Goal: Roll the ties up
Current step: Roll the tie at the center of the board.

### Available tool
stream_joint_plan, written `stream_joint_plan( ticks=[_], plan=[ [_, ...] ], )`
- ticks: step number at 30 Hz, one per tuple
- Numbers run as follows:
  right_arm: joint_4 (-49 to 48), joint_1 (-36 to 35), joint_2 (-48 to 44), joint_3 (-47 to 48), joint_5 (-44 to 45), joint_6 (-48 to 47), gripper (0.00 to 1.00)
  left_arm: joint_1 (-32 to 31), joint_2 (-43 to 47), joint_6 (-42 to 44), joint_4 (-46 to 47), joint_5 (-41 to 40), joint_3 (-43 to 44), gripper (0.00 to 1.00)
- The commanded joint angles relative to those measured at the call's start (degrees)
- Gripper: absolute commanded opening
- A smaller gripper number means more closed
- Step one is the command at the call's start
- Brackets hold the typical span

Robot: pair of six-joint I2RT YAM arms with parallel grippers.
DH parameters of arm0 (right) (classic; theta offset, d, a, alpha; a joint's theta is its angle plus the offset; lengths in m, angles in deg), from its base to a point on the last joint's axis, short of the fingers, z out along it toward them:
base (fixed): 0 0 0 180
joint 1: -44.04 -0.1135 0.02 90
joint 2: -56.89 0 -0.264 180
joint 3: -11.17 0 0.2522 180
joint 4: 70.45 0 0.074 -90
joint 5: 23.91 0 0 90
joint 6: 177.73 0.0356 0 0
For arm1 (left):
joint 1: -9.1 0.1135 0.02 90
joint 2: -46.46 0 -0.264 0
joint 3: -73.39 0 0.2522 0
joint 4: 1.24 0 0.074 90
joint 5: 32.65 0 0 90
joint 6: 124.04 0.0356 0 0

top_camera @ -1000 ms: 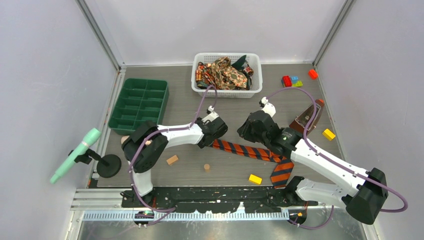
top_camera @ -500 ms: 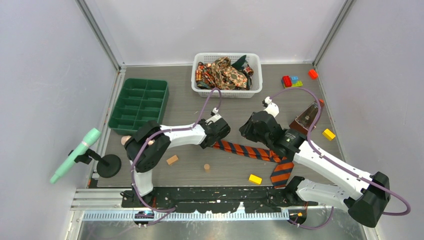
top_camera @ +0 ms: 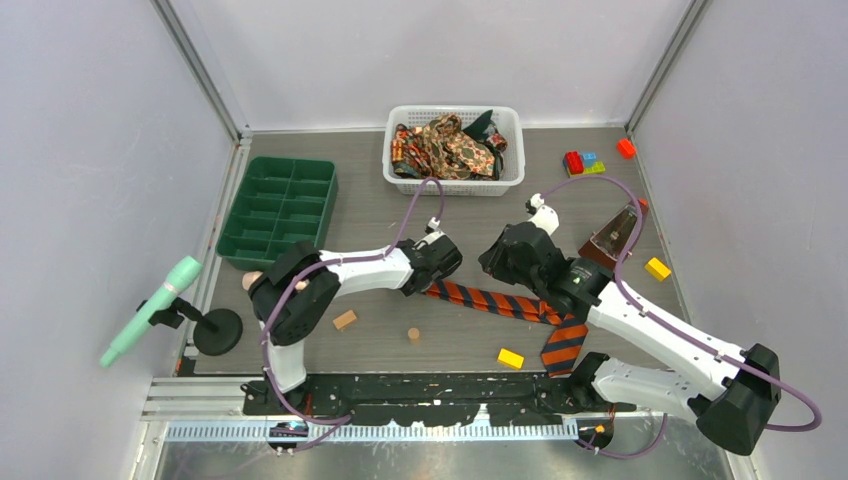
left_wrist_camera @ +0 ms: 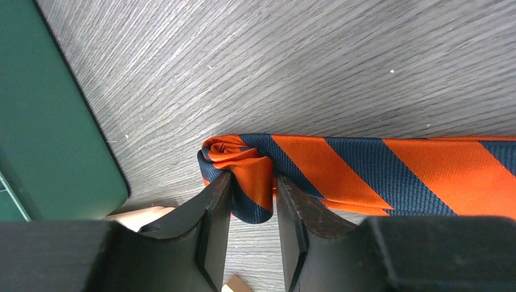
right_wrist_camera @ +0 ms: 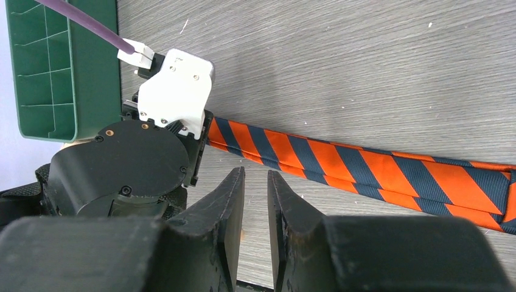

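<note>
One end of the tie (left_wrist_camera: 365, 173), rolled, sits between the left gripper's (left_wrist_camera: 252, 185) jaws; grip unclear. The right gripper (right_wrist_camera: 255, 174) stands barely parted, empty.

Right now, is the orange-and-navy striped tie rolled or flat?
Mostly flat: the orange-and-navy striped tie has only its end curled, inside the left tool.

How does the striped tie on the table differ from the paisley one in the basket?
The orange-and-navy striped tie lies stretched along the grey table, one end coiled; the brown-gold paisley tie sits crumpled in the white mesh basket. The left gripper pinches the striped tie; nothing touches the paisley tie. Neither is fully rolled.
</note>
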Motion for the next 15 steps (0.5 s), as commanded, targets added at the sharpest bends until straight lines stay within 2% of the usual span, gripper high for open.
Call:
stream_joint_plan(
  ticks=[1,9,15],
  plan=[
    [0.2,-0.1,-2.0,0.0,2.0,1.2,0.27,-0.4,0.8,-1.5,0.9,6.8,0.8,0.37],
    [0.6,-0.1,-2.3,-0.1,2.1,1.3,0.28,-0.4,2.7,-2.8,1.8,11.0,0.6,0.44],
    [0.6,-0.1,-2.2,-0.2,2.3,1.5,0.28,-0.4,3.8,-3.8,2.3,13.4,0.5,0.38]
  ],
)
